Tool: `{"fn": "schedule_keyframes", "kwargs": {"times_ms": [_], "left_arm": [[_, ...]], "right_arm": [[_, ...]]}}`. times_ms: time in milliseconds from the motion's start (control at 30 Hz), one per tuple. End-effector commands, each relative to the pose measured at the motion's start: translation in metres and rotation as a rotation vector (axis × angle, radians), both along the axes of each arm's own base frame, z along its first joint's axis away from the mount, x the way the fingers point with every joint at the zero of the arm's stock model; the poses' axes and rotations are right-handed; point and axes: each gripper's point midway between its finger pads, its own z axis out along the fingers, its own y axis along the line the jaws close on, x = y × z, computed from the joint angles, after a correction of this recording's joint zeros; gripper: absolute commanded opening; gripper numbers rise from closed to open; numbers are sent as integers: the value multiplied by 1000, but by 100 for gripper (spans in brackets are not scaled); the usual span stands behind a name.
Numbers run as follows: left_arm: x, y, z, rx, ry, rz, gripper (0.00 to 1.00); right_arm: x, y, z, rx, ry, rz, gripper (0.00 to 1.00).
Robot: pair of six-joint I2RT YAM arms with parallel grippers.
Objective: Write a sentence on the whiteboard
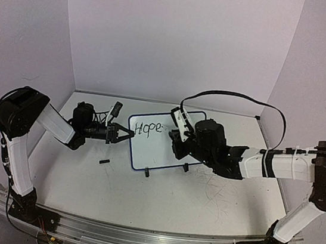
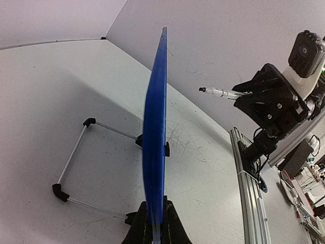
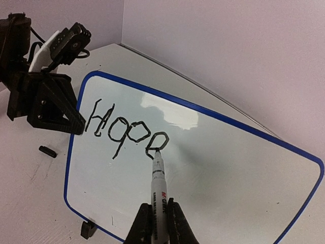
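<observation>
Blue-rimmed and white, the whiteboard [image 1: 159, 139] stands about in the middle of the table [image 1: 212, 207], between the two arms, and it rests on a thin wire stand [image 2: 76, 157] with black feet. Its long axis runs across the table from left to right. Its writing face leans back, so it looks upward and toward the near edge where the arms are mounted. The left gripper [image 2: 155, 213] is closed on the left short edge of the board, with one finger on each side of the blue rim. The right gripper [image 3: 158, 208] is closed around a marker [image 3: 158, 173]. The marker points away from the wrist and down onto the board, and its black tip touches the surface at the last letter of the word "Hope" [image 3: 127, 129], which is written in black near the upper left corner. A small black piece [image 1: 104, 162] lies on the table near the lower left corner of the board, apart from it.
</observation>
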Motion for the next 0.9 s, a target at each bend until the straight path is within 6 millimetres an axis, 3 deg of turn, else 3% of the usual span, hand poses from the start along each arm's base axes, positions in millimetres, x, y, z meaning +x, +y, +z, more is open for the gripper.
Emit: {"fn": "schedule_keyframes", "kwargs": {"times_ms": [0, 467, 767, 867], "left_arm": [[1, -6, -19, 56, 9, 2, 0], [1, -5, -17, 60, 4, 8, 0], [1, -5, -18, 63, 5, 8, 0], [1, -5, -17, 61, 4, 6, 0]], "right_arm": [[5, 2, 21, 43, -48, -14, 0], [1, -12, 36, 90, -74, -40, 0], [14, -24, 31, 104, -57, -112, 0], [15, -19, 30, 73, -69, -86, 0]]}}
